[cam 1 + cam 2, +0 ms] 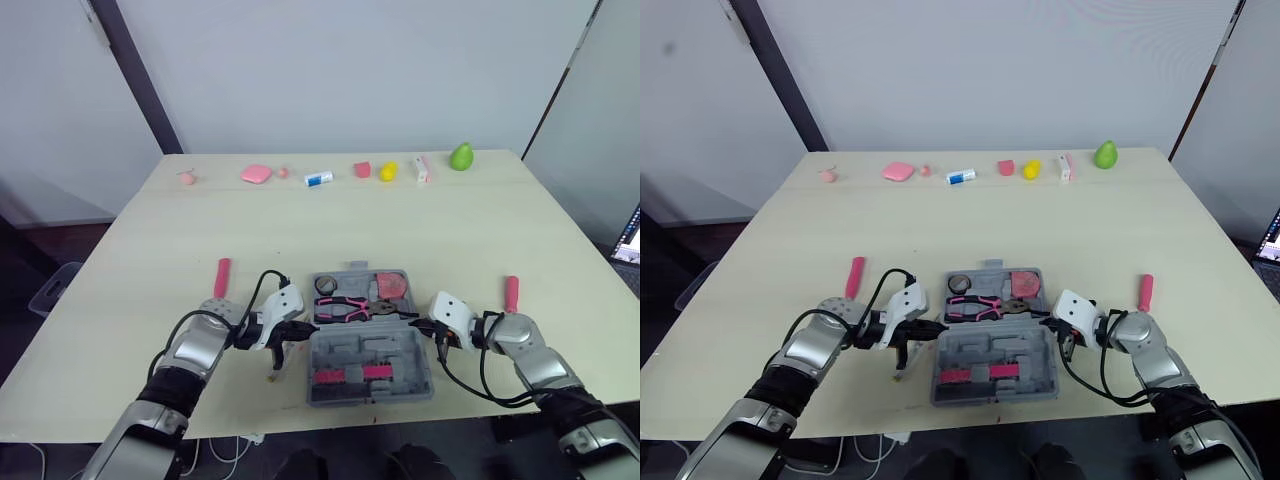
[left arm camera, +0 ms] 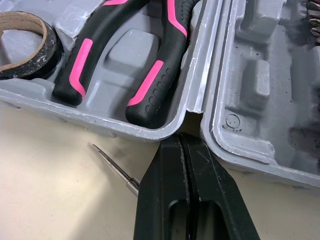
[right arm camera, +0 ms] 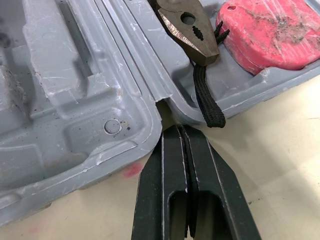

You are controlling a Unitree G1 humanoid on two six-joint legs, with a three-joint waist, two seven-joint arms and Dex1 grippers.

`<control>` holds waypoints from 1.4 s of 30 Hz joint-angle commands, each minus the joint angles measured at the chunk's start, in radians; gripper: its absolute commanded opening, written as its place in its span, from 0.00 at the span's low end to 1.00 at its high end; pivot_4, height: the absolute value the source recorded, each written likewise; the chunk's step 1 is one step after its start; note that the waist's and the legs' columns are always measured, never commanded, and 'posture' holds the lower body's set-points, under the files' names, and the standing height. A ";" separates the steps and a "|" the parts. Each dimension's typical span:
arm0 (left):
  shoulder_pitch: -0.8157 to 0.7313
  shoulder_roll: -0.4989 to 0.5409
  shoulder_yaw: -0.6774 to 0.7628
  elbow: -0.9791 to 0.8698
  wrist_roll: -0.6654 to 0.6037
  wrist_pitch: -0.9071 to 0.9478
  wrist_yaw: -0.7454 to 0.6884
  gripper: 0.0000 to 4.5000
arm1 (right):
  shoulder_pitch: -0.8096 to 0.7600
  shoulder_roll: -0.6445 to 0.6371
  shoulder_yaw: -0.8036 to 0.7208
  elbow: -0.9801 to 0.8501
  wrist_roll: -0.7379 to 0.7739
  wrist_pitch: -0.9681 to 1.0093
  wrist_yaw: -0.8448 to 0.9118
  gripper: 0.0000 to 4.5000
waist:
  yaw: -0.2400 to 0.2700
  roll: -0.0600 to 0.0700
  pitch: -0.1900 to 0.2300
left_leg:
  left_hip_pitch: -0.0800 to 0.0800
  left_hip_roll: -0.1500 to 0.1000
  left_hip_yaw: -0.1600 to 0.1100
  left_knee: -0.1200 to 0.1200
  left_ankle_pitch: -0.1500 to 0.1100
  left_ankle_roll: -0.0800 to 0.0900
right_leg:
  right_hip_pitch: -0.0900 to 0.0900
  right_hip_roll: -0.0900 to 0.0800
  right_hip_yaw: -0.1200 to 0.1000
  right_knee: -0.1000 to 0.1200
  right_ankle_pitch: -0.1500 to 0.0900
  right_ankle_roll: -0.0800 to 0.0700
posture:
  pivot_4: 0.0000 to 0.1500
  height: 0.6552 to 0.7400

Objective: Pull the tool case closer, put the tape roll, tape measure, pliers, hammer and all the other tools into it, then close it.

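Both claws are pressed shut with nothing between their fingers. Left gripper (image 2: 183, 146) has its tip at the hinge notch on the left side of the open grey tool case (image 1: 416, 376), and the right gripper (image 3: 181, 132) sits at the matching notch on the right. The case lies near the table's near edge, between the two arms. Its far half holds the tape roll (image 2: 50, 45), pink-and-black pliers (image 1: 345, 308) and red tape measure (image 3: 270, 30). A thin metal shaft (image 2: 112, 167) lies on the table beside the left gripper. One pink-handled tool (image 1: 222, 278) lies left of the case, another pink-handled tool (image 1: 511, 293) right.
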 commanded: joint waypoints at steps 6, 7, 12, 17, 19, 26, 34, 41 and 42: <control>0.004 -0.015 -0.019 0.011 0.010 -0.006 0.007 0.00 | -0.021 0.022 0.018 -0.031 0.017 -0.005 0.011 0.00 | 0.000 0.000 0.000 | 0.000 0.000 0.000 0.000 0.000 0.000 | 0.000 0.000 0.000 0.000 0.000 0.000 | 1.00 1.00; 0.005 -0.015 -0.019 0.012 0.010 -0.006 0.007 0.00 | -0.019 0.020 0.020 -0.035 0.018 0.003 0.017 0.00 | 0.000 0.000 0.000 | 0.000 0.000 0.000 0.000 0.000 0.000 | 0.000 0.000 0.000 0.000 0.000 0.000 | 1.00 1.00; 0.003 -0.016 -0.019 0.020 0.012 -0.010 0.006 0.00 | -0.008 0.016 0.027 -0.055 0.020 0.033 0.033 0.00 | 0.001 0.000 0.000 | 0.000 0.000 0.000 0.000 0.000 0.000 | 0.000 0.000 0.000 0.000 0.000 0.000 | 1.00 1.00; 0.000 -0.016 -0.018 0.031 0.014 -0.019 0.010 0.00 | -0.003 0.016 0.028 -0.064 0.020 0.047 0.039 0.00 | 0.002 0.000 0.000 | 0.000 0.000 0.000 0.000 0.000 0.000 | 0.000 0.000 0.000 0.000 0.000 0.000 | 1.00 1.00; -0.001 -0.017 -0.015 0.032 0.015 -0.023 0.013 0.00 | -0.003 0.016 0.029 -0.068 0.019 0.051 0.040 0.00 | 0.002 0.000 0.000 | 0.000 0.000 0.000 0.000 0.000 0.000 | 0.000 0.000 0.000 0.000 0.000 0.000 | 1.00 1.00; -0.004 -0.018 -0.014 0.039 0.017 -0.027 0.019 0.00 | 0.002 0.018 0.032 -0.079 0.023 0.075 0.047 0.00 | 0.002 0.000 0.000 | 0.000 0.000 0.000 0.000 0.000 0.000 | 0.000 0.000 0.000 0.000 0.000 0.000 | 1.00 1.00; -0.017 -0.031 -0.015 0.054 0.024 -0.042 0.032 0.00 | 0.008 0.015 0.031 -0.082 0.021 0.081 0.042 0.00 | 0.004 0.000 0.000 | 0.000 0.000 0.000 0.000 0.000 0.000 | 0.000 0.000 0.000 0.000 0.000 0.000 | 1.00 1.00; -0.029 -0.033 -0.016 0.077 0.030 -0.055 0.031 0.00 | 0.014 0.016 0.031 -0.085 0.019 0.083 0.037 0.00 | 0.005 0.000 0.000 | 0.000 0.000 0.000 0.000 0.000 0.000 | 0.000 0.000 0.000 0.000 0.000 0.000 | 1.00 1.00; -0.031 -0.033 -0.016 0.079 0.032 -0.057 0.032 0.00 | 0.014 0.016 0.031 -0.085 0.019 0.083 0.038 0.00 | 0.005 0.000 0.000 | 0.000 0.000 0.000 0.000 0.000 0.000 | 0.000 0.000 0.000 0.000 0.000 0.000 | 1.00 1.00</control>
